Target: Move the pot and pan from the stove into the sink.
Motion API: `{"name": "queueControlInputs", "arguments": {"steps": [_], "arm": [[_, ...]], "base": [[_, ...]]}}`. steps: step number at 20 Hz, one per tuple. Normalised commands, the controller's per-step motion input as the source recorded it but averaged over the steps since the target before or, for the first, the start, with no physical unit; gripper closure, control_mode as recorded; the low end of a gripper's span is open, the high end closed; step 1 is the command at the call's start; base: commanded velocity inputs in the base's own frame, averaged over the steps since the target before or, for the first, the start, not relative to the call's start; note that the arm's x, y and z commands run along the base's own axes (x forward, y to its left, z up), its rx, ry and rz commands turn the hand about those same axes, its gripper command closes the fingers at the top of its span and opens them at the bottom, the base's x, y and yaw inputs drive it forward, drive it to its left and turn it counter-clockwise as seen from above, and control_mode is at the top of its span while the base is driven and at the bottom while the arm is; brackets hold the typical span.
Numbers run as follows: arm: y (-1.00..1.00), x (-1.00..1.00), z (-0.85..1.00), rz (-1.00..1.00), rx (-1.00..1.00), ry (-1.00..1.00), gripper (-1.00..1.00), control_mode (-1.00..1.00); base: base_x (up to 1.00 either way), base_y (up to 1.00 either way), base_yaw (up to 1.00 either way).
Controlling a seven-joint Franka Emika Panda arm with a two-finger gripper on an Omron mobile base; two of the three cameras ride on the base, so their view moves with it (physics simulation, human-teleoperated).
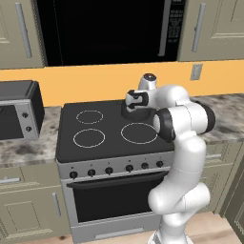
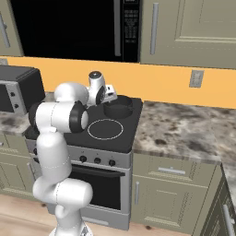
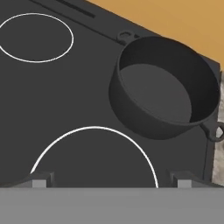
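On stove (image 3: 65, 109), pot (image 3: 166, 87); arm hides pot partly

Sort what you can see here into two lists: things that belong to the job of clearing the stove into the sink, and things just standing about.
Part of the job:
pot, on the stove's back corner
stove
pincer, open above the stove

Just standing about:
toaster oven
microwave
cupboards
wall socket

Bare stove (image 3: 65, 109) glass lies before the pot (image 3: 164, 87), the wall close behind it.
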Motion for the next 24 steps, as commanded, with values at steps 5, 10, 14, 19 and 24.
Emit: {"name": "queueControlInputs", "arguments": {"steps": [5,10,14,19,24], "arm": [[0.0,0.09,-0.15,0.0,0.0,0.0,-1.0,-1.0],[-0.01,0.33,-0.13,0.01,0.0,0.0,-1.0,-1.0],[-0.03,0.4,-0.1,0.01,0.0,0.0,-1.0,-1.0],[-0.02,0.39,-0.13,0.01,0.0,0.0,-1.0,-1.0],[-0.02,0.32,-0.15,0.02,0.0,0.0,-1.0,-1.0]], "base": [[0.0,0.0,0.0],[0.0,0.0,0.0],[0.0,0.0,0.0],[0.0,0.0,0.0],[0.0,0.0,0.0]]}}
